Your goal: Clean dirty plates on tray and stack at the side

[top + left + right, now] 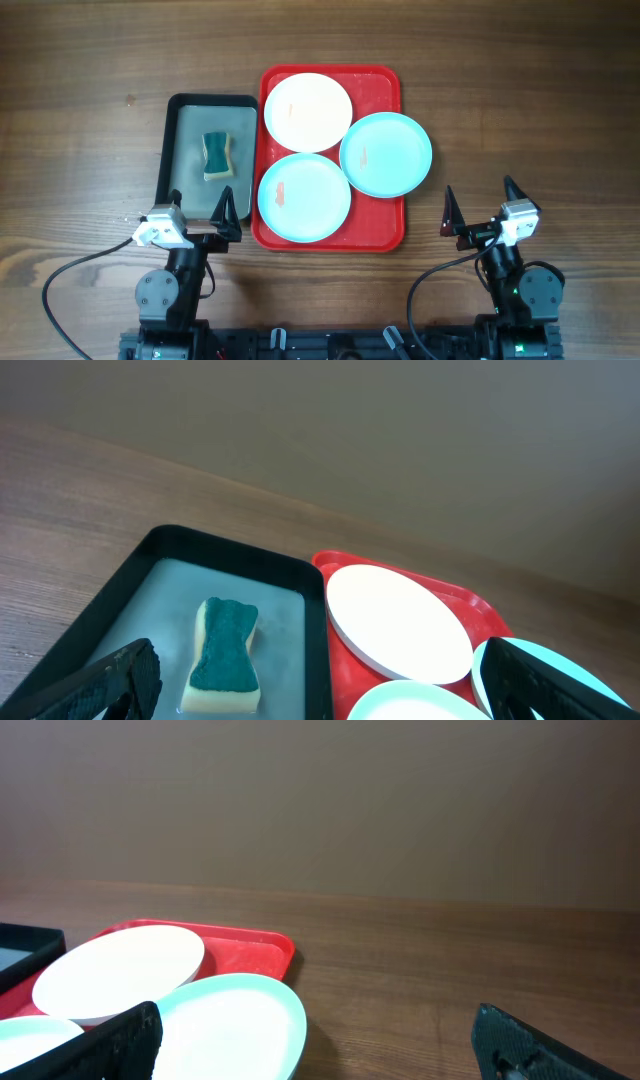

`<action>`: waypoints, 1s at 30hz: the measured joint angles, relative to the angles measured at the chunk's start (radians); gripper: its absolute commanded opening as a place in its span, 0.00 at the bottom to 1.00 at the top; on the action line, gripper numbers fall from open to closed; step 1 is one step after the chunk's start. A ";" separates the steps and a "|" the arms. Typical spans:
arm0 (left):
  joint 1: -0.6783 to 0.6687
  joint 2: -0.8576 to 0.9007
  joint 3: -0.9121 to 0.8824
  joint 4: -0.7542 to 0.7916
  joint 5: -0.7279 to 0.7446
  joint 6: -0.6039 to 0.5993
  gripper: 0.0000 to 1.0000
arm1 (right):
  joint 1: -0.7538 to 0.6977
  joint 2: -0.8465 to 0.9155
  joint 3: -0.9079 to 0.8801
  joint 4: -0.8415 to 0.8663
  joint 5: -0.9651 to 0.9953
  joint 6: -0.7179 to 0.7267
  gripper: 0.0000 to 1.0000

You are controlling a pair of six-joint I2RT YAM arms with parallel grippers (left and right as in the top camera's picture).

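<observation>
red tray [330,242] sits mid-desk [80,120] with all three plates on it. white plate [307,112] is far-left, near turquoise plate [304,197] near-left, right turquoise plate [386,153] overhangs the tray's right rim (small orange smears on each). dark tray [185,110] is just left of the red one, with a sponge [217,156] lying in it. left hand [200,212] is spread wide and empty at the dark tray's near edge. right hand [480,205] is spread wide and empty over bare desk, right of the red tray.
</observation>
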 measured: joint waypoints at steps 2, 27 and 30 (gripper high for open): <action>0.000 0.000 0.000 0.000 0.000 0.000 1.00 | 0.000 0.000 0.000 0.000 0.001 -0.004 1.00; 0.000 0.000 0.000 0.000 0.000 0.000 1.00 | 0.000 0.000 0.000 0.000 -0.003 0.401 1.00; 0.000 0.000 0.000 0.000 0.000 0.000 1.00 | 0.000 0.000 0.000 0.008 0.006 0.461 1.00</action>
